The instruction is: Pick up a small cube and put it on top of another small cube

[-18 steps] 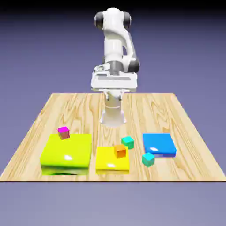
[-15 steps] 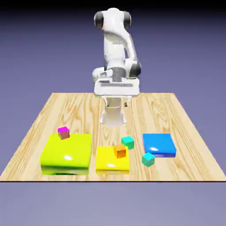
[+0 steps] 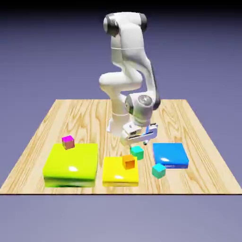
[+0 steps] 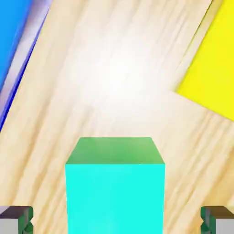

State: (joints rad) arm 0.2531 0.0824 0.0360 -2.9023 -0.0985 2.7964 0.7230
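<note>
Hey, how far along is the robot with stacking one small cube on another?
Early on. The open jaws are lined up over a teal cube, one fingertip on each side with wood showing between, so nothing is gripped. No cube sits on another yet. Gripping, lifting and placing it on a second small cube are all left.

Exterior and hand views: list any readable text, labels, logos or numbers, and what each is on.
No readable text in either view.
Arm: faint marks at the wrist joint, too small and blurred to read.
Blue block: faint marks on its near side, too blurred to tell if they are text.
Teal cube under the hand: none on the faces that show.
</note>
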